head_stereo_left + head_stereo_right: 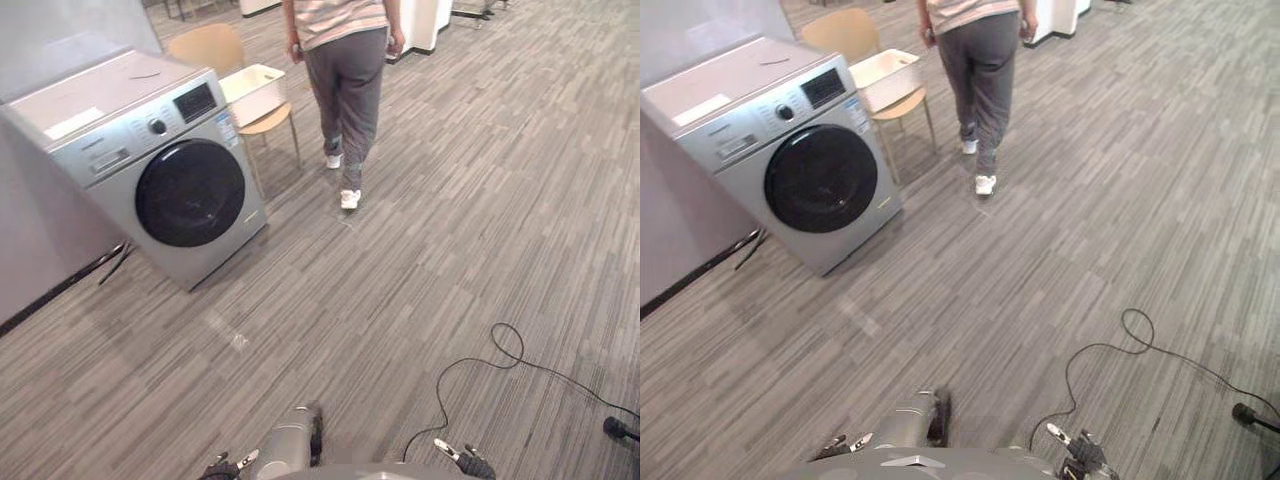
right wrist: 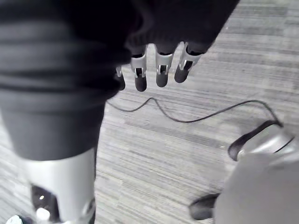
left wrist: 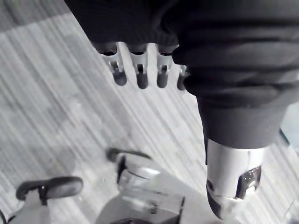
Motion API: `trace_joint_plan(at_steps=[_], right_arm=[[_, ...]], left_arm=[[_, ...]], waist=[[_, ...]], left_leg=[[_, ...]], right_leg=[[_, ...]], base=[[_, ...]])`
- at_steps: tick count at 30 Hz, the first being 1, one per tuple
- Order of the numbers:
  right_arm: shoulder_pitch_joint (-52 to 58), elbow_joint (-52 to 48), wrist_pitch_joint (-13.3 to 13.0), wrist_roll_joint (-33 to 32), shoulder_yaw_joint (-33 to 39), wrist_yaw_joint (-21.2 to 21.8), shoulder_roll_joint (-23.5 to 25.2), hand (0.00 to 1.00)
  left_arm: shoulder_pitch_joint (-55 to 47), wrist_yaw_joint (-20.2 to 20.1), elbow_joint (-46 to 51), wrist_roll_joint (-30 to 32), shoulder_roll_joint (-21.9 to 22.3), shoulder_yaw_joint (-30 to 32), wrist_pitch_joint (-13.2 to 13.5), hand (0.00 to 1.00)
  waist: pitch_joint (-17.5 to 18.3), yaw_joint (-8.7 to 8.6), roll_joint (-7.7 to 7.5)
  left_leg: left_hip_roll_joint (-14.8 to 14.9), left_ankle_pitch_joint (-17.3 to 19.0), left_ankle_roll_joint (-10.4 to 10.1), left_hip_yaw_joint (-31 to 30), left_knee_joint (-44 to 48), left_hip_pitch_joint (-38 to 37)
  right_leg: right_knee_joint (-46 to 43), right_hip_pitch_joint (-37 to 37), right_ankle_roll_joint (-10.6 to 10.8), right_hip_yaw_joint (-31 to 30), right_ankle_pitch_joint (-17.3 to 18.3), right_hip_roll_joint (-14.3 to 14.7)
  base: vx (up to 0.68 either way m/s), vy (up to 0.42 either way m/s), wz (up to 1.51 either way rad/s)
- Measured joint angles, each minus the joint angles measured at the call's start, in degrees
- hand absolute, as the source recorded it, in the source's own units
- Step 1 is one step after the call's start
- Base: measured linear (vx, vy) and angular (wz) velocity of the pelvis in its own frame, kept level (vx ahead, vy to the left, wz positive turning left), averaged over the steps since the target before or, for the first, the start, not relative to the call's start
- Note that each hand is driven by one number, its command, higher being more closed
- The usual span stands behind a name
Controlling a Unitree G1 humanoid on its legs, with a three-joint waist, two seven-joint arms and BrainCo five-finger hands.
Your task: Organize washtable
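The left hand (image 3: 140, 70) hangs with its fingers (image 3: 120, 74) straight, slightly apart and pointing down at the floor (image 1: 450, 200). Its thumb (image 3: 231, 182) stands off to one side, and nothing is in its grasp. The right hand (image 2: 159, 70) hangs the same way: its dark-tipped fingers (image 2: 140, 77) are in a loose row, its thumb (image 2: 60, 191) is clear of them, and it holds nothing. In the eye views both hands show low at the near edge, the left one at the robot's left and the right one at its right, each above bare floor and touching nothing.

The floor is covered in grey, narrow-striped planks. Well ahead and to the robot's left a silver front-loading washing machine (image 1: 160, 170) stands on it, its left side close to a pale wall (image 1: 40, 250). Its round dark door (image 1: 190, 193) is closed. A knob (image 1: 157, 126) and a small dark display (image 1: 195, 102) sit on the panel above the door. A pale rectangular sheet (image 1: 75, 122) lies flat on the machine's top, near the front left corner.

Just beyond the machine stands a tan wooden chair (image 1: 215, 50) with a white rectangular tub (image 1: 255, 90) resting on its seat. Beside the chair, to the right, a person (image 1: 345, 70) in grey trousers, a striped top and white shoes faces away from the robot. Both hands are well apart from the machine, the chair and the person.
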State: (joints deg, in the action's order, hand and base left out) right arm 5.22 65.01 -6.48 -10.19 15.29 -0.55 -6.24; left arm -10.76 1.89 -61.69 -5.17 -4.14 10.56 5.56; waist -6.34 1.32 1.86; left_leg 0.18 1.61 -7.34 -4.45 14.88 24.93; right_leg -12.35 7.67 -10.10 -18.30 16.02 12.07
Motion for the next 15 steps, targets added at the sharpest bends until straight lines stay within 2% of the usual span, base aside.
trace_joint_plan(at_steps=[1,2,3,4,5,6,7,8,9,10,11,13,14,15], right_arm=[[0.0,0.01,-0.01,0.0,-0.34,0.03,0.21,0.0],[0.32,0.32,-0.24,0.01,-1.01,0.16,0.69,0.0],[0.0,0.48,-0.31,0.03,-1.0,0.4,1.03,0.0],[0.02,0.69,-0.41,0.08,-0.82,0.73,1.35,0.0],[0.24,1.24,-0.29,0.12,1.43,1.05,1.87,0.0],[0.29,3.08,-0.04,0.33,3.65,1.28,1.86,0.0],[0.58,3.26,0.53,0.69,4.49,1.47,1.97,0.0],[1.45,3.11,0.7,1.37,5.9,1.81,2.46,0.0],[2.04,3.09,0.75,2.37,6.26,1.92,2.64,0.0],[2.21,2.96,0.74,2.45,6.5,1.96,2.64,0.0],[2.23,2.59,0.71,2.42,7.58,1.9,2.68,0.0],[2.33,2.49,0.57,2.33,7.59,1.84,2.45,0.0],[2.78,2.47,0.54,2.28,8.03,1.84,2.63,0.0],[2.92,2.47,0.59,2.28,8.41,1.83,2.72,0.0]], left_arm=[[-0.32,0.04,-0.11,0.0,-0.2,0.15,-0.02,0.0],[-0.68,0.05,-0.21,0.09,-1.34,0.33,-0.19,0.0],[-0.63,0.06,-0.6,0.1,-1.99,0.38,-0.17,0.0],[0.11,0.02,-1.39,0.14,-2.57,0.35,-0.16,0.0],[0.94,0.02,-1.9,0.15,-3.17,0.35,-0.21,0.0],[1.52,0.04,-1.63,0.06,-3.35,0.19,-0.18,0.0],[1.52,-0.01,-1.16,0.02,-3.37,-0.05,-0.11,0.0],[1.89,0.01,-1.07,-0.03,-3.98,-1.91,0.13,0.0],[2.67,-0.05,-1.24,-0.1,-4.89,-4.5,0.24,0.0],[3.0,-0.07,-1.25,-0.15,-5.1,-5.36,0.23,0.0],[4.04,0.0,-1.38,-0.16,-4.92,-6.38,0.23,0.0],[4.99,-0.02,-1.4,-0.52,-4.84,-7.01,0.3,0.0],[6.1,-0.03,-1.75,-0.69,-4.49,-6.9,0.28,0.0],[6.62,-0.04,-1.81,-0.69,-3.95,-6.37,0.24,0.0]], waist=[[0.32,0.52,-0.76],[1.99,1.1,-2.66],[2.17,1.03,-3.83],[2.33,0.75,-4.56],[2.4,0.06,-5.41],[2.24,-0.36,-5.61],[2.16,-0.73,-5.48],[1.54,-1.64,-5.21],[1.13,-1.9,-5.16],[1.09,-1.92,-5.19],[0.62,-1.86,-4.35],[-0.22,-2.47,-3.66],[-0.43,-2.76,-3.42],[-0.64,-2.81,-3.25]], left_leg=[[-0.41,-3.2,0.51,-0.09,0.44,-0.35],[-2.17,-6.33,4.1,0.52,2.39,-0.28],[-2.44,-4.16,5.02,2.32,5.05,0.32],[-2.88,-1.81,6.04,4.05,7.65,0.55],[-3.77,0.17,6.86,5.59,9.07,-0.68],[-4.17,2.14,7.48,6.13,8.44,-3.85],[-4.1,3.23,7.54,5.88,7.63,-6.16],[-3.67,4.99,7.89,4.87,6.16,-10.67],[-3.45,5.89,8.66,4.69,5.21,-14.46],[-3.3,6.54,9.1,4.56,3.87,-16.68],[-2.2,8.21,8.97,4.2,-0.16,-21.52],[-0.03,8.61,9.47,4.98,-4.8,-27.81],[1.35,9.31,8.81,5.21,-7.2,-30.7],[2.21,9.75,8.19,5.49,-8.09,-31.92]], right_leg=[[-0.88,0.39,0.34,-1.58,1.07,-0.44],[-3.56,0.13,1.55,-4.76,3.65,-2.27],[-6.0,-0.55,3.09,-5.66,4.48,-3.05],[-9.99,-1.53,3.48,-6.23,4.59,-3.43],[-16.09,-2.73,5.24,-5.57,3.57,-3.62],[-23.22,-4.59,12.42,-3.87,-0.11,-2.96],[-27.08,-5.61,18.47,-2.46,-3.37,-2.44],[-35.1,-7.63,27.44,0.79,-9.2,-2.47],[-43.98,-11.31,26.69,5.74,-9.18,-4.37],[-47.5,-13.82,25.19,8.52,-8.38,-6.0],[-51.68,-18.4,19.03,14.59,-4.98,-9.13],[-48.26,-23.77,13.5,18.48,-1.45,-11.62],[-42.54,-27.33,12.67,20.14,-0.33,-12.71],[-38.51,-28.63,12.78,20.77,-0.33,-13.36]], base=[[0.43,0.154,-1.18],[0.55,0.104,-0.99],[0.63,0.11,-0.91],[0.53,0.085,-0.5],[0.6,0.085,-0.34],[0.5,0.055,-0.19],[0.42,0.046,-0.08],[0.28,0.026,-0.07],[0.2,0.006,-0.14],[-0.02,-0.063,-0.43],[-0.13,-0.058,-0.42],[-0.37,-0.024,-0.38],[-0.5,0.007,-0.23],[-0.62,0.06,-0.12]])
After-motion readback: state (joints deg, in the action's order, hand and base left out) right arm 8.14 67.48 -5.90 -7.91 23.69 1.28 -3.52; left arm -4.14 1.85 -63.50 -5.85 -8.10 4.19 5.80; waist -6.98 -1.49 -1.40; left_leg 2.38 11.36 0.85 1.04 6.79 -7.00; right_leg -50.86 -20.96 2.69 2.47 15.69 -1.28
